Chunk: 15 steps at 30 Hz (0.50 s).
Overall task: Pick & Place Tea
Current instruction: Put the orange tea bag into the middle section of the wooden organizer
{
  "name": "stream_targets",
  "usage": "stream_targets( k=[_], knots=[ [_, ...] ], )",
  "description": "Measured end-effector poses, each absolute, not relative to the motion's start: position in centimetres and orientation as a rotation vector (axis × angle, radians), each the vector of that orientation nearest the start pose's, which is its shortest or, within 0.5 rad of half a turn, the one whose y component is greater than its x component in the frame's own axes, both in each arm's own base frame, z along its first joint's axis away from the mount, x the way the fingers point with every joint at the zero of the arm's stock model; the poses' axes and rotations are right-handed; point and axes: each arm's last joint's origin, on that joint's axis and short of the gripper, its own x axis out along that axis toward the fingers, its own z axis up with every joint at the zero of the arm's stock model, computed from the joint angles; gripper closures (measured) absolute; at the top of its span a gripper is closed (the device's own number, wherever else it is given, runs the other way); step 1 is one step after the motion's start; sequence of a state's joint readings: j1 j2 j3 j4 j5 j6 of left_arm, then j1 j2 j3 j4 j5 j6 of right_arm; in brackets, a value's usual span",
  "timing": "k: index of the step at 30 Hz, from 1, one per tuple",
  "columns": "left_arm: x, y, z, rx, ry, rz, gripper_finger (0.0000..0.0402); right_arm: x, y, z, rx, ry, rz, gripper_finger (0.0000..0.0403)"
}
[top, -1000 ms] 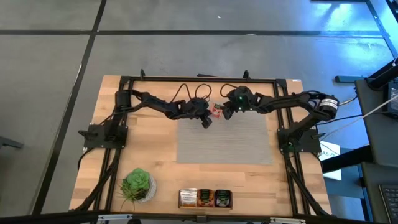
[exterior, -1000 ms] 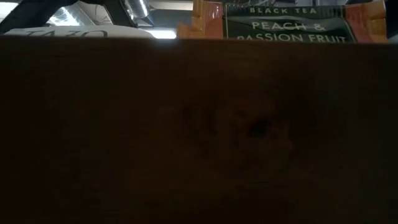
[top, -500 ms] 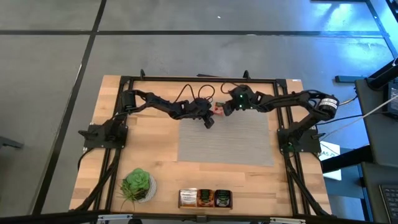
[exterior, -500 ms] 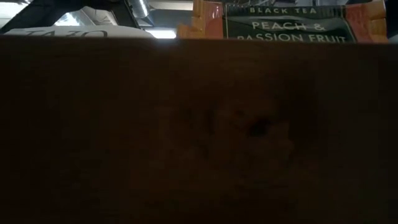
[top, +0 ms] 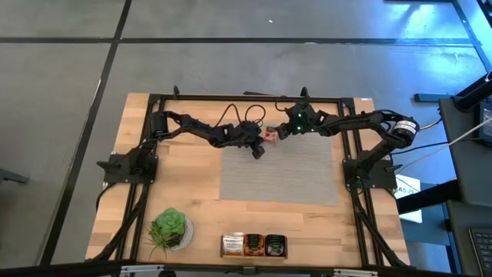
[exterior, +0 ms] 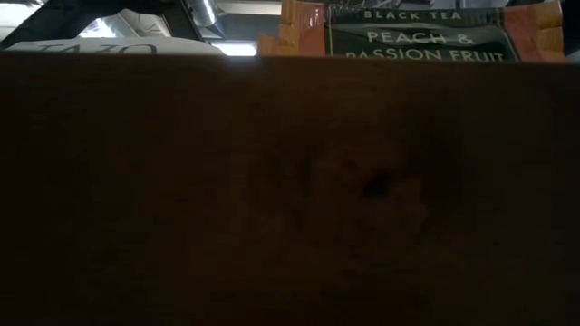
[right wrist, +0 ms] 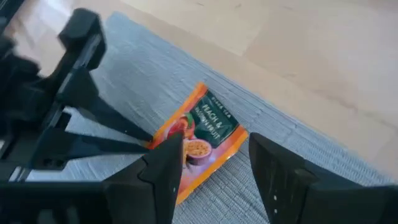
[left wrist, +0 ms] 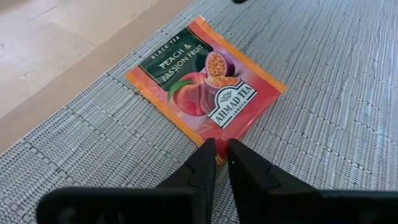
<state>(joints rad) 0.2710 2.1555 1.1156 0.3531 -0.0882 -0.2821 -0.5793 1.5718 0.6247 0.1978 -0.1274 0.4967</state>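
One tea sachet (left wrist: 205,84) lies flat on the grey mat (left wrist: 323,74), close to the mat's far edge where it meets the bare wooden table (top: 196,192). In the high view it sits between the two grippers.

The left gripper (left wrist: 221,152) has its fingers pressed nearly together, only a thin slit between them, the tips right at the sachet's near corner. It holds that corner between the tips. The right gripper (right wrist: 214,158) is about half open, its fingers on either side of the sachet and above it, not gripping.

Judgement: the step is getting a flat packet off the mat. To do it well, the closed left tips could hold or lift the corner while the right fingers come down around an edge and close. A flat sachet on woven mat gives little to grab, so a raised edge is needed, and sliding is the risk.

Writing on the sachet reads "BLACK TEA", "PEACH & PASSION FRUIT", "AHMAD TEA", with peach and passion fruit art. In the low view, more sachets (exterior: 421,36) stand behind a dark wooden box front (exterior: 290,190). One shows the same black tea label, and a white one (exterior: 113,47) reads "TAZO". From above, that box (top: 254,245) sits at the table's near edge, with a green potted plant (top: 170,228) beside it.
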Motion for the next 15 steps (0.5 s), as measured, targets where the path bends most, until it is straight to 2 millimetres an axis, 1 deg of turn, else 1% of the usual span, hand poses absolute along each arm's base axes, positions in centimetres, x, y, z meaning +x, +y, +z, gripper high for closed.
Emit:
stream_targets(
  k=[3,7,10,12,15],
  knots=[
    [40.0,11.4,8.1,-0.331,0.635,0.440,0.0364,23.9,-15.2,13.3,0.768,0.601,-0.620,0.0214],
    [40.0,11.4,8.1,-0.331,0.635,0.439,0.0364,24.2,-15.4,11.7,0.787,0.632,-0.630,0.0213],
    [40.0,11.4,8.1,-0.331,0.636,0.439,0.0364,24.8,-15.6,10.8,0.798,0.613,-0.578,0.0213],
    [40.0,11.3,8.1,-0.331,0.637,0.438,0.0364,25.1,-15.7,10.6,0.804,0.585,-0.525,0.0213],
    [40.0,11.3,8.1,-0.331,0.637,0.438,0.0364,25.4,-15.8,10.4,0.809,0.566,-0.499,0.0214]
  ],
)
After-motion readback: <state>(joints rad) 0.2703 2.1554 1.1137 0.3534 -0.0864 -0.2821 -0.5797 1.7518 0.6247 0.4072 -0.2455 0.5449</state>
